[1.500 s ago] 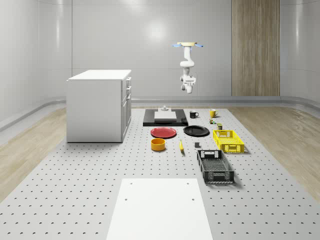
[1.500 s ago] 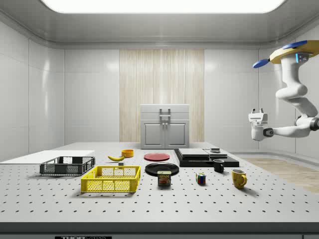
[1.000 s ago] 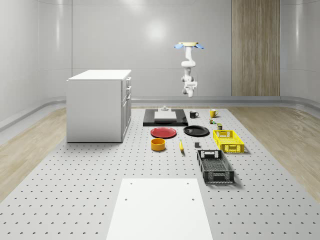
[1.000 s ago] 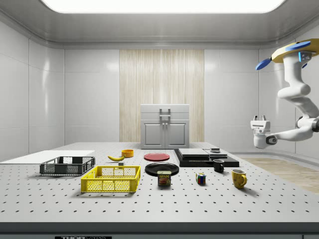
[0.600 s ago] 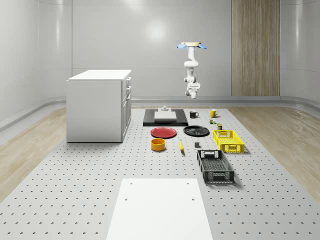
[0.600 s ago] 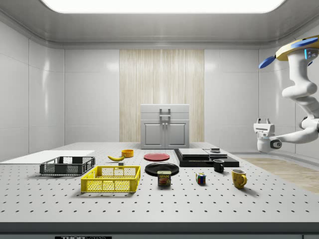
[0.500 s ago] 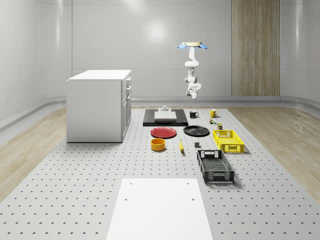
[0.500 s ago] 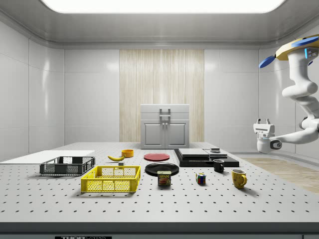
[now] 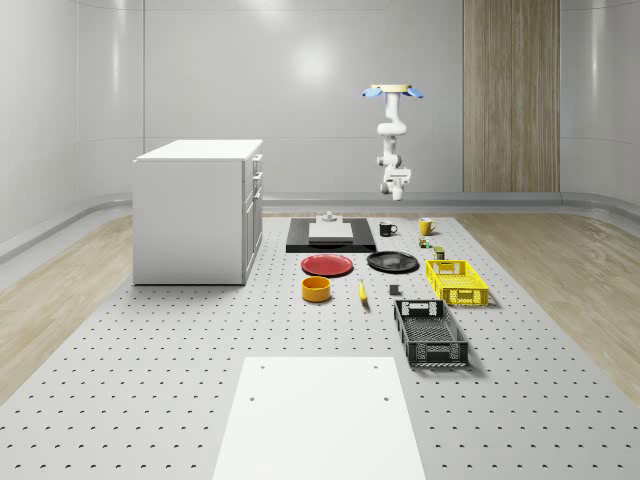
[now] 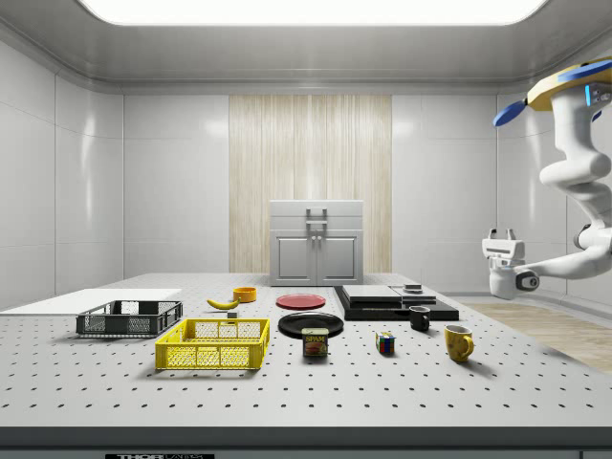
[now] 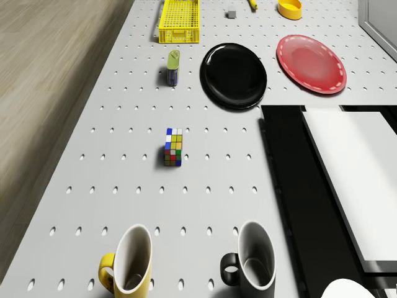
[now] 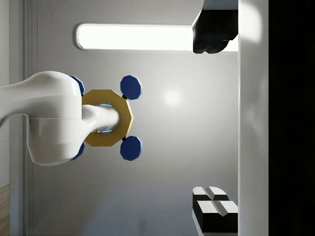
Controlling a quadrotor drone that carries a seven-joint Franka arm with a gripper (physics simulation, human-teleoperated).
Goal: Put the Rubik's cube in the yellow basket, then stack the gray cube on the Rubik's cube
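The Rubik's cube (image 11: 173, 148) (image 10: 384, 343) stands on the perforated table between the mugs and the can. The yellow basket (image 9: 457, 281) (image 10: 213, 344) (image 11: 179, 20) holds nothing. A small gray cube (image 11: 231, 13) (image 9: 394, 290) lies on the table beside the basket. The drone (image 9: 392, 91) (image 10: 574, 91) hovers high above the table's far end, near the mugs. My gripper (image 10: 502, 232) (image 9: 397, 183) (image 12: 197, 120) hangs in the air well above the table, pointing up toward the drone, open and holding nothing.
A yellow mug (image 11: 127, 264) and black mug (image 11: 254, 261) stand near the far edge. A can (image 11: 173, 67), black plate (image 11: 233, 76) and red plate (image 11: 310, 64) lie mid-table. A black basket (image 9: 430, 333), white cabinet (image 9: 195, 210) and black slab (image 9: 330, 235) stand around.
Drone and arm have drifted toward the whole-scene view's right. In the side view the gripper has sunk a little and shifted right. Objects on the table have not moved.
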